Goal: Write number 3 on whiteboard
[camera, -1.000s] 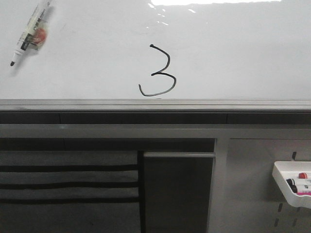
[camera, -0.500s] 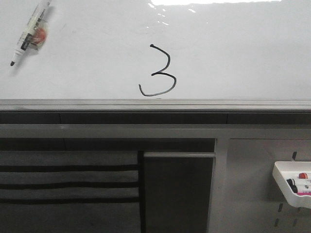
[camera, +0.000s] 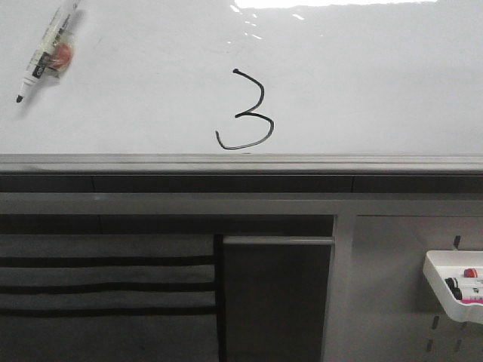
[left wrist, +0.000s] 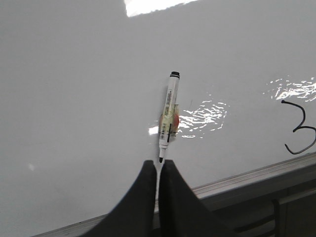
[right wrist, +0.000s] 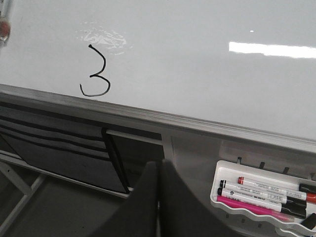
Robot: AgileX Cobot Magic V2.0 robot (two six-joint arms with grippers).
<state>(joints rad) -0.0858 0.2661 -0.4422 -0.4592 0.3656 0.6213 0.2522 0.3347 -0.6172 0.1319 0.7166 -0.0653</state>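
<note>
Standing near the whiteboard's (camera: 362, 83) lower grey-railed edge, the number 3 (camera: 245, 111) is complete; a marker (camera: 47, 49) lies at the board's upper-left corner. Both the left claw (left wrist: 158, 170) and right claw (right wrist: 158, 170) are closed, empty.

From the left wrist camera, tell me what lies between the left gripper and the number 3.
Nothing visible does. The left gripper sits just below the tip of the marker, which lies on the whiteboard. The number 3 is off to the side, with only bare board between.
</note>
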